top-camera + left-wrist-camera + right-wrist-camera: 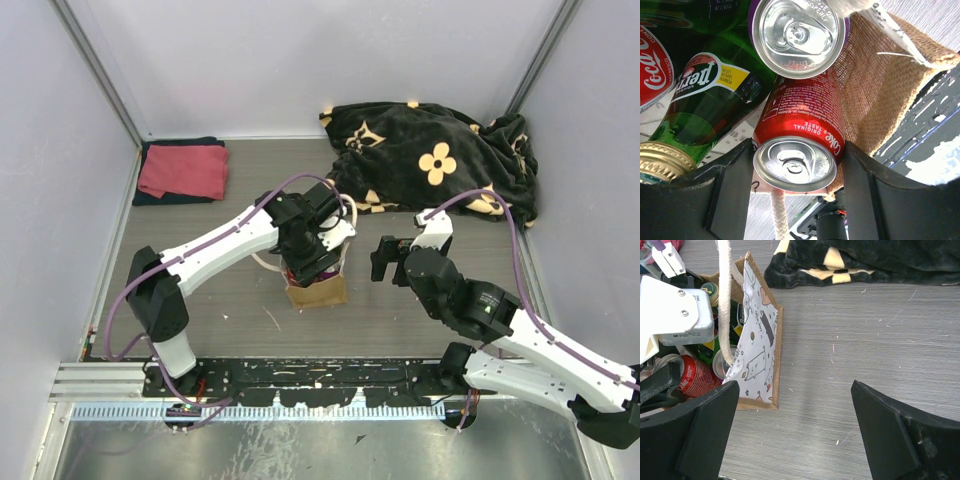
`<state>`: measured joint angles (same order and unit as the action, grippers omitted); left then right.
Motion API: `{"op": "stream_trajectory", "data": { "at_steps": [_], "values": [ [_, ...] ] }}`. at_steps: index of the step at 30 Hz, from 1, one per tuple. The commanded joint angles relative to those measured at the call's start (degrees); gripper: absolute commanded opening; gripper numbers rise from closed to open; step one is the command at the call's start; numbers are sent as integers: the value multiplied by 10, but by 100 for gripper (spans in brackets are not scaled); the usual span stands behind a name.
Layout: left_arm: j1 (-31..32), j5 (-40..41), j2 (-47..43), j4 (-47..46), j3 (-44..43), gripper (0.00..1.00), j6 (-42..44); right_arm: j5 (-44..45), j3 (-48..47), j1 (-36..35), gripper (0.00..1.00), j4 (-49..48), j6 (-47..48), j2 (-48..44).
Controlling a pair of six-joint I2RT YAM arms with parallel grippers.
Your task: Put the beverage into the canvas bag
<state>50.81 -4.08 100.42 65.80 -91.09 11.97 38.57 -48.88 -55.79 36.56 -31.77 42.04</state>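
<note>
The beverage, a red Coke can (802, 120), sits upright inside the canvas bag (880, 90) with its silver top toward the left wrist camera. My left gripper (796, 167) is shut on it, one black finger pressed to each side. From above, the left gripper (312, 260) reaches down into the mouth of the tan bag (320, 294) at mid-table. In the right wrist view the bag (757, 357) shows a white printed side and a rope handle (726, 305). My right gripper (795, 390) hovers open over bare table to the bag's right, holding nothing.
Also in the bag are a green Perrier bottle (700, 105), a second can (797, 32) and a Coca-Cola bottle (655, 70). A black flowered blanket (440, 160) lies at the back right. A folded red cloth (183, 170) lies at the back left. Enclosure walls surround the table.
</note>
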Motion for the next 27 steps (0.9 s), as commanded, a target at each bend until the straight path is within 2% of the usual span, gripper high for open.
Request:
{"op": "stream_trajectory", "data": {
  "at_steps": [1,11,19,20,23,25,27],
  "values": [
    [0,-19,6,10,-11,0,-16,21,-4,-2,100,-4,-11,-11],
    [3,0,21,-26,48,0,-30,28,-4,-2,100,7,-13,-21],
    [8,3,35,-36,50,0,-41,31,-2,-2,100,12,-15,-25],
    [9,3,37,-35,49,5,-42,31,-3,-2,100,12,-16,-25],
    [11,3,34,-27,42,45,-41,29,-4,-2,100,12,-17,-24],
    [14,4,30,-23,37,67,-41,29,-5,-2,100,11,-16,-23],
    [16,2,25,-17,32,75,-41,27,-6,-2,100,11,-16,-21]
  ]
}}
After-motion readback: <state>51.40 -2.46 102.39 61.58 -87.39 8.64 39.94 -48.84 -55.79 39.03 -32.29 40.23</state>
